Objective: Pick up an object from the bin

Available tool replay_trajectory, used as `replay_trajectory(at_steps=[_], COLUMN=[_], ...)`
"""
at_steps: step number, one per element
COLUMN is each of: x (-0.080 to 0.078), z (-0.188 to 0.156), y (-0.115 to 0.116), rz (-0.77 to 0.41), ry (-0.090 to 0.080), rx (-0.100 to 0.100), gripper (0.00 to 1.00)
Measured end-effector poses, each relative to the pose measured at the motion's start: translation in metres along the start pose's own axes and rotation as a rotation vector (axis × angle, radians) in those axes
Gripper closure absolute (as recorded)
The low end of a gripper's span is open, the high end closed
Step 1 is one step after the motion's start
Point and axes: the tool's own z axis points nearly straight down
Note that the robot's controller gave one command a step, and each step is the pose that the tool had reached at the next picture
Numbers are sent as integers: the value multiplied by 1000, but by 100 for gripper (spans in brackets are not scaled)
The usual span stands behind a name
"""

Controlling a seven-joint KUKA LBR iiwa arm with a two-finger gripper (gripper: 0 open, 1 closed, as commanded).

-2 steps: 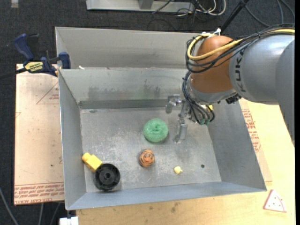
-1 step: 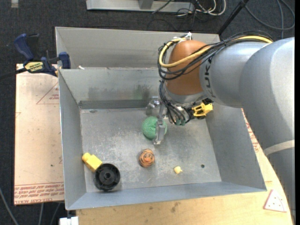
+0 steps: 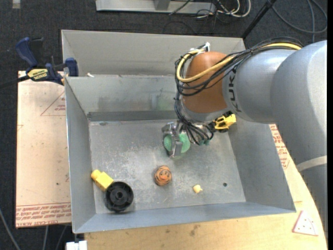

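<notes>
The jaws sit near the middle of the bin (image 3: pixel 77 139), a little toward its back wall, and are clenched on a small green piece (image 3: pixel 170 143) that shows between the two metal fingers (image 3: pixel 183 140). Above them the orange wrist cover (image 3: pixel 205 82), wrapped in yellow and black cables, and the thick grey arm (image 3: pixel 276 87) come in over the right rim and hide the right rear corner of the floor. Whether the green piece touches the floor or is clear of it I cannot tell. Just in front of the jaws lies a small round orange-brown thing (image 3: pixel 163 175), apart from them, and to its right, nearer the front wall, a tiny cream bit (image 3: pixel 197 189). In the front left corner a yellow block (image 3: pixel 102 179) touches a black round disc (image 3: pixel 119 196), which lies close to the front wall. The left half of the floor behind these two is bare up to the back wall, and so is the front stretch of floor along the right wall.
</notes>
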Motion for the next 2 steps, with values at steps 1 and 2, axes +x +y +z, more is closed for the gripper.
replay_trajectory(at_steps=[1, 2], x=[0, -14], z=[0, -197], y=[0, -5], rz=[0, -18], ry=[0, -12], rx=[0, 2], gripper=[100, 100])
